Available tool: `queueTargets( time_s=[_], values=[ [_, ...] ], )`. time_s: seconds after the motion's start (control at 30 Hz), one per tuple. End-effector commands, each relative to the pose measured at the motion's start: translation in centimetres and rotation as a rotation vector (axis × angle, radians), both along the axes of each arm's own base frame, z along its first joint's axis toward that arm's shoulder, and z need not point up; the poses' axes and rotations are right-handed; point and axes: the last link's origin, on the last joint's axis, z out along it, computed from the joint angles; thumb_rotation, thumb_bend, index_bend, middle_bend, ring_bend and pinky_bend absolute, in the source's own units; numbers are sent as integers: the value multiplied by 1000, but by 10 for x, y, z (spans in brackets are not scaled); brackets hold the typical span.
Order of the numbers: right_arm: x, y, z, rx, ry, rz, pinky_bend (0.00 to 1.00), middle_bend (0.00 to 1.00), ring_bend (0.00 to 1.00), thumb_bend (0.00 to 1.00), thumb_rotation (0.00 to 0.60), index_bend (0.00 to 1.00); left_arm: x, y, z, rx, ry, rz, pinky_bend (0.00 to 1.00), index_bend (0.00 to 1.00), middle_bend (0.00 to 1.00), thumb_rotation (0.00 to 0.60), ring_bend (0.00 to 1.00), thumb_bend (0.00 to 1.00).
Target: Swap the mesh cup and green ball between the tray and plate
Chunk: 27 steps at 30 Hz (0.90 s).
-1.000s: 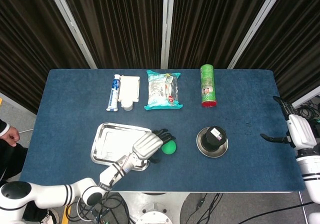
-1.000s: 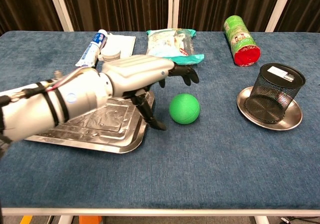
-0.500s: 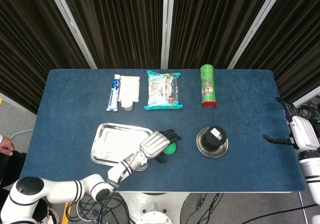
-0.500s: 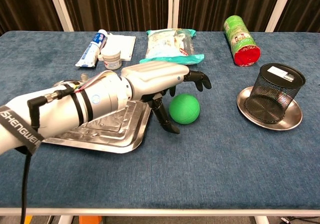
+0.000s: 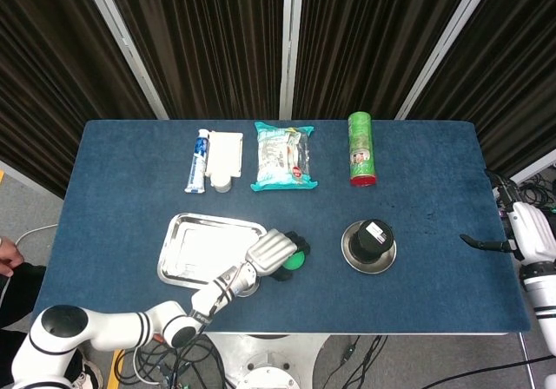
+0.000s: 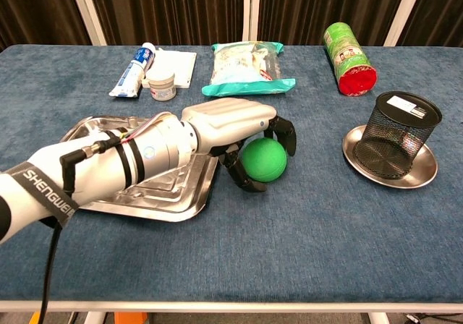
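My left hand [image 6: 230, 125] reaches in from the left across the tray [image 6: 108, 183], palm down over the ball [image 6: 264, 159]. My fingers [image 6: 287, 134] curl round the ball's far side and my thumb hooks under its near side, so I have it wrapped, still low by the blue table [image 6: 304, 252]. From the chest view I cannot tell whether the ball is touching the cloth or just off it. In the head view the ball [image 5: 296, 260] shows only as a green sliver past my left hand [image 5: 272, 253], just off the right edge of the tray [image 5: 187, 246].

The tray sits at the front left of the table and is bare steel.

Along the back edge, left to right, lie a toothpaste tube [image 6: 132, 71] on a white cloth [image 6: 181, 60], a small jar [image 6: 163, 89] beside them, a teal snack bag [image 6: 247, 67] and a green can [image 6: 346, 49] on its side with its red end toward me.

Further right, the mesh cup [image 6: 398, 132] stands upside down on the plate [image 6: 427, 172], well apart from the ball.

At the far right edge, my right hand [image 5: 521, 233] hangs just off the table [image 5: 130, 181], fingers [image 5: 476, 241] spread and holding nothing.
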Motion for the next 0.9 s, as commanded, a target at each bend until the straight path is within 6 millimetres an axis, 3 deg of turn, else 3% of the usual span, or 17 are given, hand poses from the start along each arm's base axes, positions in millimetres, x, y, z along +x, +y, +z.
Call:
queueTargets(
  time_s=[0.03, 0.4, 0.57, 0.73, 0.9],
  values=[
    [0, 0, 0, -1, 0, 0, 146, 48, 0, 0, 600, 0, 0, 0, 0, 5, -7, -1, 676, 386, 351, 600, 351, 218],
    [2, -1, 1, -5, 0, 0, 146, 48, 0, 0, 600, 0, -2, -3, 6, 21, -38, -7, 741, 443, 443, 600, 443, 304],
    [2, 0, 3, -14, -1, -3, 146, 48, 0, 0, 600, 0, -10, -4, 33, 93, -46, -29, 735, 443, 443, 600, 443, 305],
    [3, 2, 3, -13, 2, 4, 146, 48, 0, 0, 600, 0, -46, -1, 77, 201, 2, 32, 731, 443, 443, 600, 443, 304],
    [7, 4, 1, -12, 0, 16, 146, 48, 0, 0, 600, 0, -100, -7, 88, 207, 128, 159, 700, 442, 442, 600, 430, 304]
  ],
)
